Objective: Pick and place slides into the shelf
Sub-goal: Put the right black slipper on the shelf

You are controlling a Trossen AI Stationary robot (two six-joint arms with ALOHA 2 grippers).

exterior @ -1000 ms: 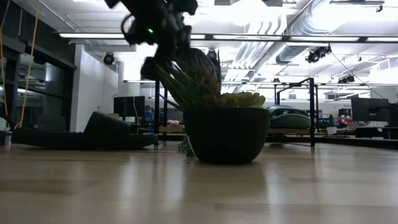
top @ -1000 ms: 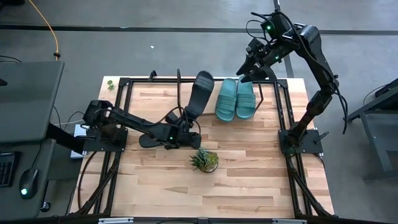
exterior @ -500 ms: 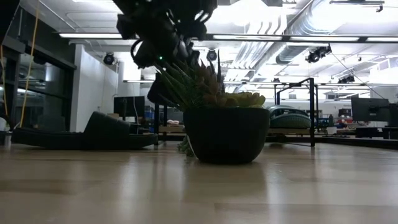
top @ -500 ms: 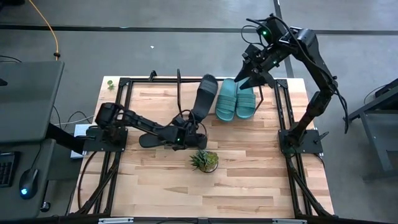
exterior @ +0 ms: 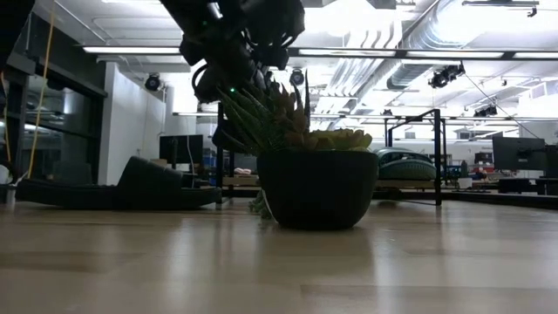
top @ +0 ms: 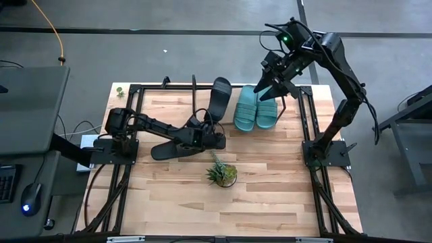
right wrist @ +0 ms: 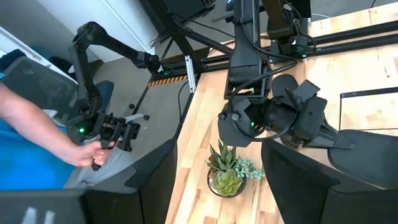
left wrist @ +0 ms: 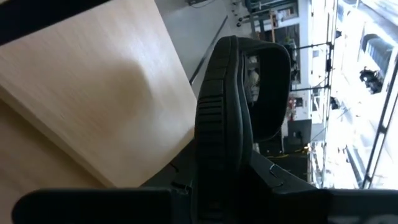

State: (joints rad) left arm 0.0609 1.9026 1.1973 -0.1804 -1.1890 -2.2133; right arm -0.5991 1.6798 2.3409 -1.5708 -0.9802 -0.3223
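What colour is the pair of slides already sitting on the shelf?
Teal-green. The pair of slides shows best in the high view, side by side on the shelf.

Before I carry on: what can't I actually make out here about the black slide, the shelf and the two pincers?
- Left pincer: its fingers hidden by arm and held black slide from overhead.
- Shelf board: covered by teal slides; whether the black slide's toe rests on it is unclear.
- Low view: potted plant blocks the shelf middle.
- Right pincer: open, empty.

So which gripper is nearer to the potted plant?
The left. The left gripper holds a black slide just behind the potted plant. The right gripper hangs open over the teal slides on the shelf, clearly farther away.
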